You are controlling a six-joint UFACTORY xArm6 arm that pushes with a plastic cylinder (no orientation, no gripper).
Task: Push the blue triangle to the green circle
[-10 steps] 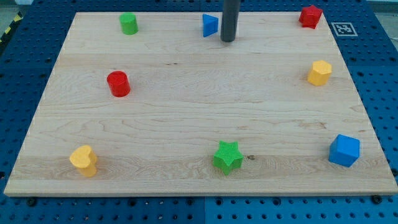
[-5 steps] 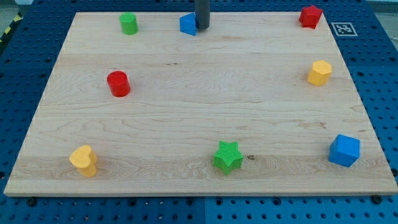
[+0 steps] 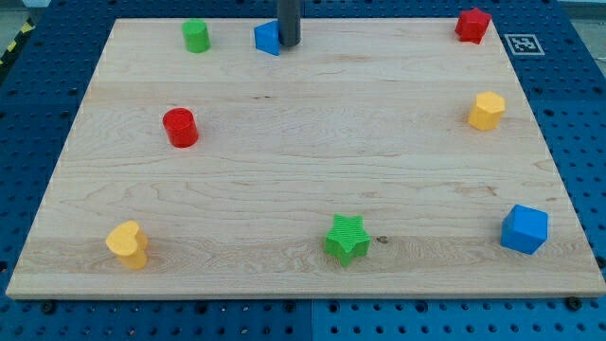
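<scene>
The blue triangle (image 3: 266,38) lies near the board's top edge, left of centre. My tip (image 3: 289,44) is right against its right side, touching it. The green circle (image 3: 196,36) stands further to the view's left along the same top edge, with a gap of bare board between it and the triangle. The rod rises out of the view's top.
A red cylinder (image 3: 180,128) stands at the left. A yellow heart (image 3: 128,244) is at the bottom left, a green star (image 3: 347,239) at the bottom centre, a blue cube (image 3: 524,229) at the bottom right. A yellow hexagon (image 3: 487,111) and a red block (image 3: 472,25) are at the right.
My tip has moved left along the top edge and pushed the blue triangle left, towards the green circle. The other blocks have not moved.
</scene>
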